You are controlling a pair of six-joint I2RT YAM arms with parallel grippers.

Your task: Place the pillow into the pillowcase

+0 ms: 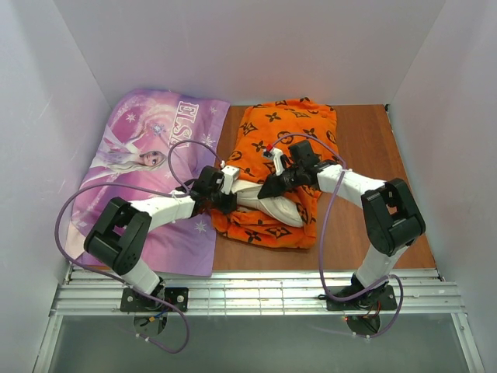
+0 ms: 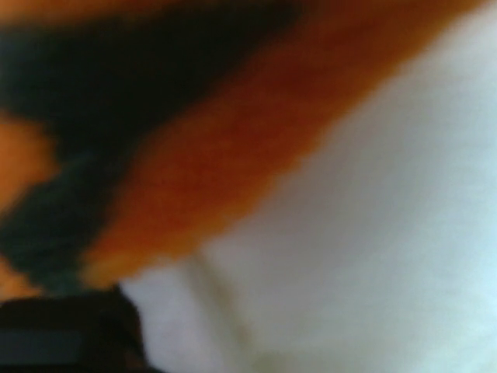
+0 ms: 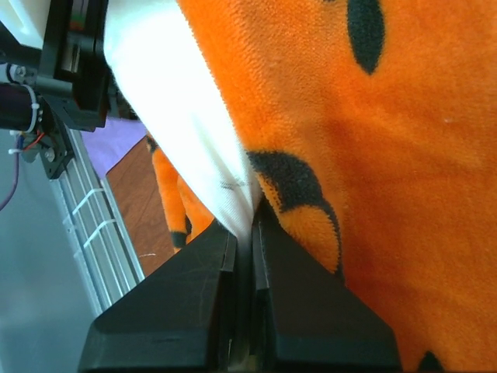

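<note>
Lying across the left of the frame, the purple ELSA fabric (image 1: 147,155) borders the orange pillowcase (image 1: 287,132) at centre, whose lower end shows the white pillow (image 1: 279,210), its edge pinched tight by the right gripper (image 3: 248,229), while the left gripper (image 1: 224,200) is too blurred to tell.

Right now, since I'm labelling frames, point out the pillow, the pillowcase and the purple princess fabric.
pillow (image 1: 273,207): top view, exposed white part at the near end.
pillowcase (image 1: 289,124): top view, far orange printed area.
purple princess fabric (image 1: 147,151): top view, printed figure.
</note>
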